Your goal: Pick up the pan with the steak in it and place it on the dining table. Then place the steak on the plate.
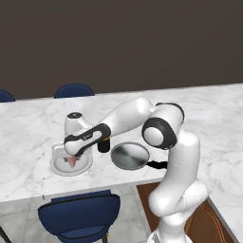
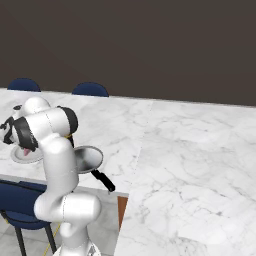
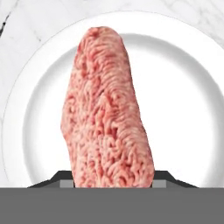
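Hand view – 1 steak (image 3: 107,113) pinched in the pincer (image 3: 111,177) over 1 plate (image 3: 183,100); base views – 1 pan (image 1: 129,155) beside.

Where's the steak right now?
The steak is in the claw, directly over the plate at the table's near edge, left of the empty pan.

Pan (image 1: 129,155): grey, empty, upright on marble table (image 1: 28,128), near its front edge. Plate (image 1: 59,166): light grey, left of pan. Steak (image 3: 107,113): pinkish-red, over plate centre.
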You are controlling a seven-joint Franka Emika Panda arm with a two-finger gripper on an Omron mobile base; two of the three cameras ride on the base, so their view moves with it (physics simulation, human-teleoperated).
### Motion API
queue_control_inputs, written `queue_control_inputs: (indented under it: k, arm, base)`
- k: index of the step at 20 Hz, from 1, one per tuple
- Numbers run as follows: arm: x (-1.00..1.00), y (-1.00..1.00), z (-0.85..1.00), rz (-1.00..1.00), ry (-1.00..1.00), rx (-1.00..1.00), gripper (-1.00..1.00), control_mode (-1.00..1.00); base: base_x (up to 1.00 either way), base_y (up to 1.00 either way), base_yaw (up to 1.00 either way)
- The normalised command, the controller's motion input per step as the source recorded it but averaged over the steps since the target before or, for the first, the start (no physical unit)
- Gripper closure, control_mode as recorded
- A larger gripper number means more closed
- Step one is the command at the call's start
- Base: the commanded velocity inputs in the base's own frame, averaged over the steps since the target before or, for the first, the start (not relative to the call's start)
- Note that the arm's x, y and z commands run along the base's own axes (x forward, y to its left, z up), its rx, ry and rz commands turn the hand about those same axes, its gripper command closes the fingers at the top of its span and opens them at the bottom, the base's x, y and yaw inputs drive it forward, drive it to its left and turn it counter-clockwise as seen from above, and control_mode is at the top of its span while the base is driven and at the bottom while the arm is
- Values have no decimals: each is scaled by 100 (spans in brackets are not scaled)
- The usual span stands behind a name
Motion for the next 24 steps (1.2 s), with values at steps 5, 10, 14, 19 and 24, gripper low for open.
queue_control_inputs:
  k: [5,10,14,19,24]
  arm:
    - [0,2,0,0,0,0,-100,-100]
    - [6,0,0,-1,0,0,-100,-100]
    - [15,0,1,-4,0,0,-100,-100]
    - [15,0,17,-6,0,1,-100,-100]
    - [2,0,36,-7,1,3,-100,-100]
  base:
    - [0,0,0]
    - [0,0,0]
    - [0,0,0]
    - [0,0,0]
    - [0,0,0]
